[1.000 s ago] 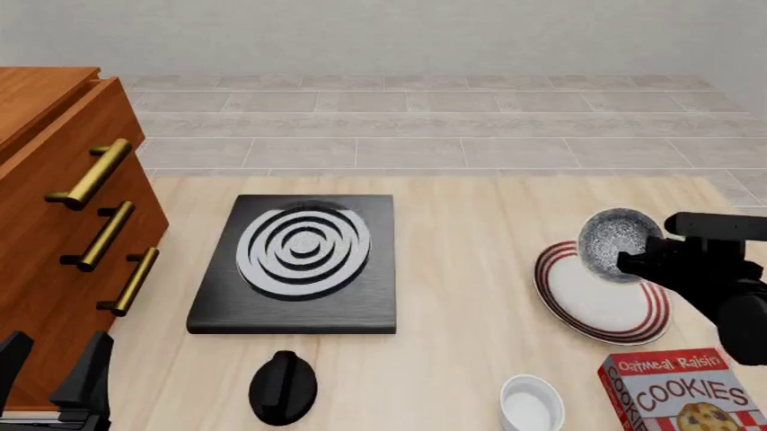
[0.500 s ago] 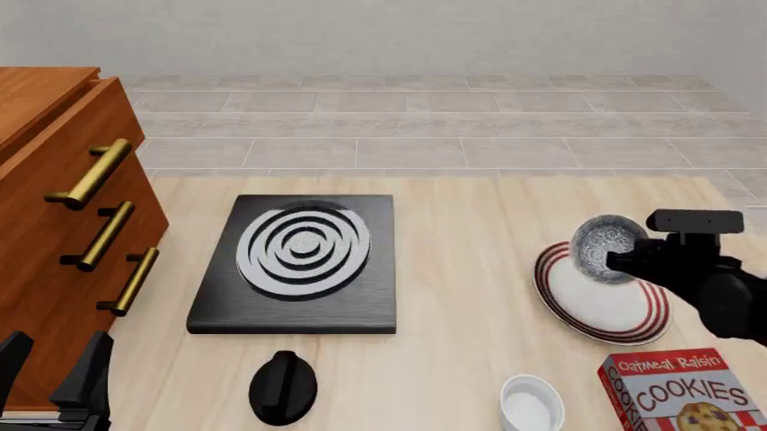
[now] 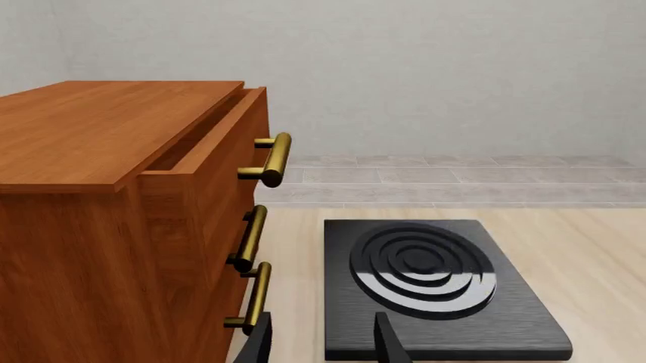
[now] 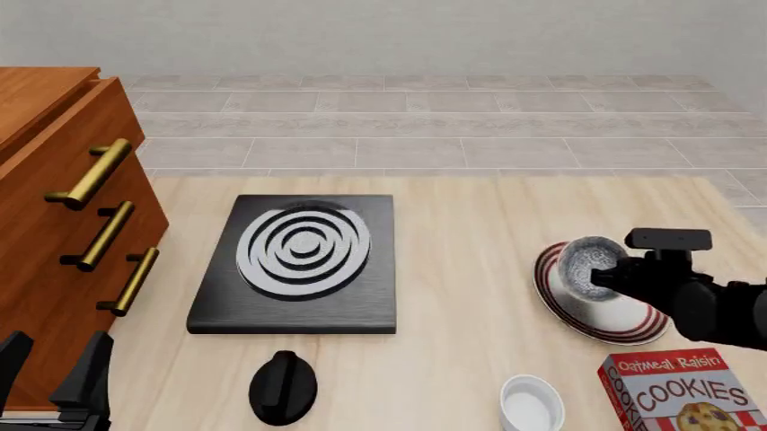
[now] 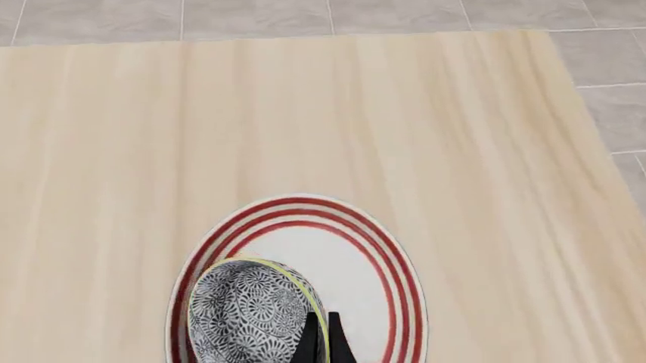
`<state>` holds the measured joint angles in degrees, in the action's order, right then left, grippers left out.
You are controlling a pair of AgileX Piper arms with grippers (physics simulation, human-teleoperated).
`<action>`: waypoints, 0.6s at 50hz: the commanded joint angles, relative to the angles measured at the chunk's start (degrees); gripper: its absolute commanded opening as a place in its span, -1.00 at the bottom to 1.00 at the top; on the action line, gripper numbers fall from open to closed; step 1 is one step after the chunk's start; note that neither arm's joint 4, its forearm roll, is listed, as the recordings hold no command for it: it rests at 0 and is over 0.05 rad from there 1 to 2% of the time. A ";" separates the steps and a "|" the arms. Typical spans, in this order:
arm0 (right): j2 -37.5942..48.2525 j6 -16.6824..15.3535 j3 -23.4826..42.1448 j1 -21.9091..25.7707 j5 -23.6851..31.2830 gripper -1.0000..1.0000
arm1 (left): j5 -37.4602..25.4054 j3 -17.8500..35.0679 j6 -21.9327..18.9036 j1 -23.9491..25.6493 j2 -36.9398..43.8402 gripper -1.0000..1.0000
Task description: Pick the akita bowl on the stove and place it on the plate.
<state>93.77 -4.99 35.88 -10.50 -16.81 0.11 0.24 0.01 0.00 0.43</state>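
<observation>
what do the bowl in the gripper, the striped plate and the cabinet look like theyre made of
Akita bowl: probably glazed ceramic, with a fine grey-white pattern inside.
Plate: likely glossy ceramic, smooth white with red rim stripes.
Cabinet: reddish wood with visible grain; its handles look like brass.

Speckled akita bowl [image 4: 591,268] tilted over red-striped plate [image 4: 563,301]; black stove [image 4: 296,263] bare.

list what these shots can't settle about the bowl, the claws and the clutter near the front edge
- Akita bowl touching the plate or above it: front view, right arm covers the contact; right wrist view, bottom edge cuts it.
- Left claw: both views, bottom edge cuts it.
- Cookies box: front view, corner crops it.
</observation>
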 commanded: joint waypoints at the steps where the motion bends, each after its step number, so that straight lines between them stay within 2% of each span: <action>1: 3.10 0.42 0.96 -0.20 -1.63 -1.00 | 0.00 0.00 0.00 0.00 0.00 1.00; 10: 4.44 0.14 0.26 -0.08 -2.62 -1.00 | 0.00 0.00 0.00 0.00 0.00 1.00; 12: 5.40 2.85 -0.02 1.59 -3.34 -1.00 | 0.00 0.00 0.00 -0.01 0.00 1.00; 22: 5.84 0.46 -0.08 -0.06 -3.87 -1.00 | 0.00 0.00 0.00 0.00 0.02 1.00; 30: 4.22 1.66 -0.69 0.75 -3.44 -1.00 | 0.00 0.00 0.00 0.00 0.01 1.00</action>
<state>98.16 -4.24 35.71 -10.13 -20.24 0.11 0.24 0.01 0.00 0.44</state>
